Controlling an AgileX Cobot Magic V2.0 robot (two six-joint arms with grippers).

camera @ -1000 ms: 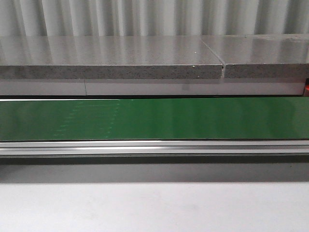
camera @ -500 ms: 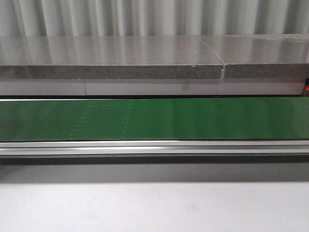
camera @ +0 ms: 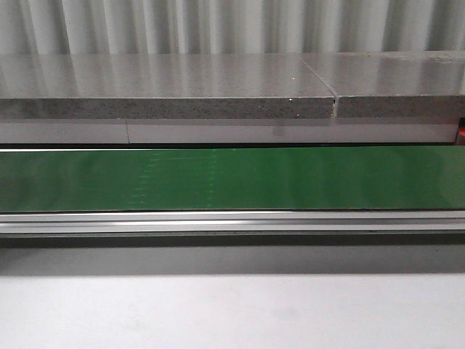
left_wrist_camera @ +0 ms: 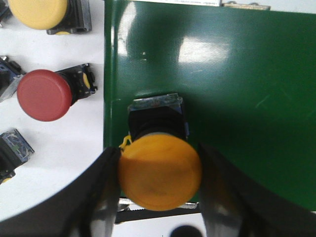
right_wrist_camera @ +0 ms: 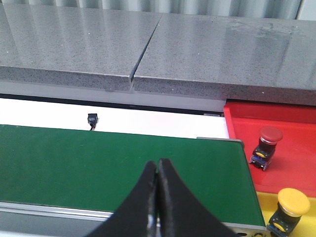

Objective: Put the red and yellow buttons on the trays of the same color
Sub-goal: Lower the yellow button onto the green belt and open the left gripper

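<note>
From the front we see a long green conveyor belt point(camera: 232, 178) running the full width of the scene, with a grey speckled stone slab point(camera: 167, 87) behind it and a pale tabletop point(camera: 232, 313) in front; neither arm shows in this view.

Our right wrist camera looks along the belt toward a red tray point(right_wrist_camera: 291, 133) past its end, and a yellow tray point(right_wrist_camera: 296, 227) just beside it. A red button point(right_wrist_camera: 266, 140) stands on the red tray, and a yellow button point(right_wrist_camera: 289, 207) stands on the yellow tray. The right gripper point(right_wrist_camera: 158, 168) hangs above the belt with its black fingers pressed together, holding nothing.

Our left wrist camera points down at the belt's end. The left gripper point(left_wrist_camera: 160, 177) is clamped on a yellow-capped button point(left_wrist_camera: 160, 173), one finger against each side of the cap, with the button's black body lying over the green belt. Beside the belt, on a white surface point(left_wrist_camera: 64, 143), lie a second red button point(left_wrist_camera: 47, 94), another yellow button point(left_wrist_camera: 42, 12) and a dark part point(left_wrist_camera: 12, 150) we cannot identify.
</note>
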